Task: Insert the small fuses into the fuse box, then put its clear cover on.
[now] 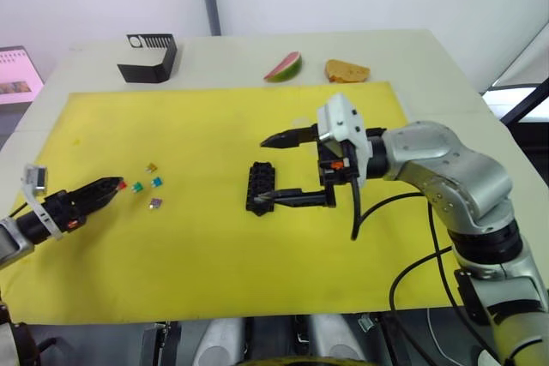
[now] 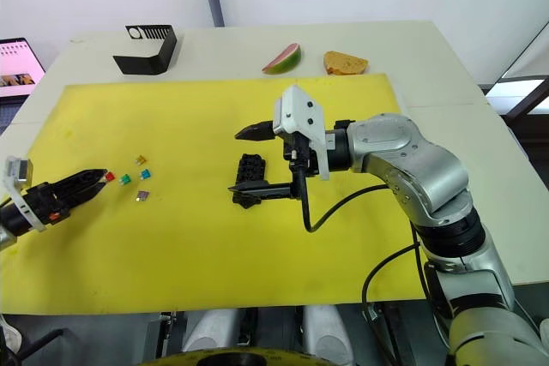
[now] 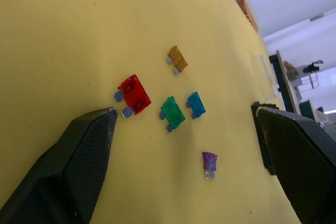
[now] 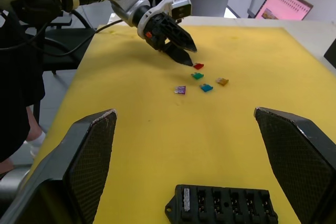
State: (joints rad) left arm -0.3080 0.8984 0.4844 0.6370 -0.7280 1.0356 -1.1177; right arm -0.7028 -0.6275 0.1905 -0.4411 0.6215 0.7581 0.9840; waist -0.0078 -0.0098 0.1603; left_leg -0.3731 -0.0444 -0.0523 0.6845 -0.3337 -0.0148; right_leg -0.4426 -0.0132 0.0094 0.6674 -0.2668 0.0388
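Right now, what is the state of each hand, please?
Left hand: open, empty, beside the small red translucent fuse.
Right hand: open, empty, held well above the black rectangular fuse box.

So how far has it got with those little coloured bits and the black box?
Hardly begun. Nothing looks done: five small fuses lie loose on the yellow mat, and the fuse box has one slot filled at most. In hand: the open left gripper sits by the red fuse, while the open right gripper hovers well above the box. Left: inserting the fuses, then the cover.
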